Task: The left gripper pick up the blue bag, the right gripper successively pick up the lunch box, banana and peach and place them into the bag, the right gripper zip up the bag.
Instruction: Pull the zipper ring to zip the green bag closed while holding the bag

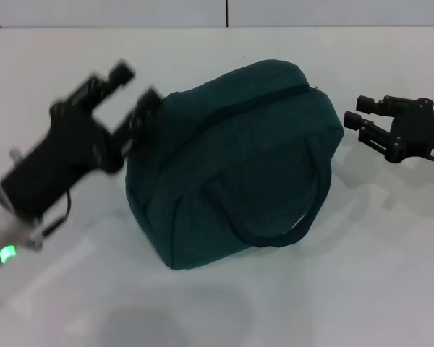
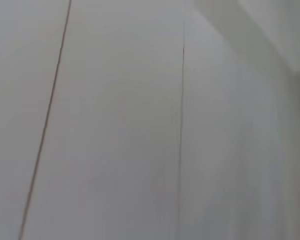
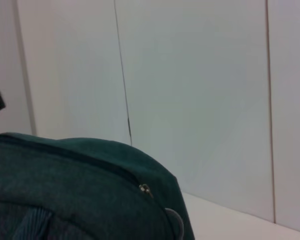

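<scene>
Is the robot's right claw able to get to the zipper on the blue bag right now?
Probably yes. The right gripper hangs open beside the blue bag, apart from it, and nothing lies between them. The zipper's end faces that side. The left gripper is at the bag's far side, out of the way.

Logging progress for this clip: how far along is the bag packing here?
Near the end. The blue bag sits on the table with its zipper looking closed; no lunch box, banana or peach is visible outside. Nothing is in hand: the left gripper and the right gripper flank the bag, both open.
</scene>
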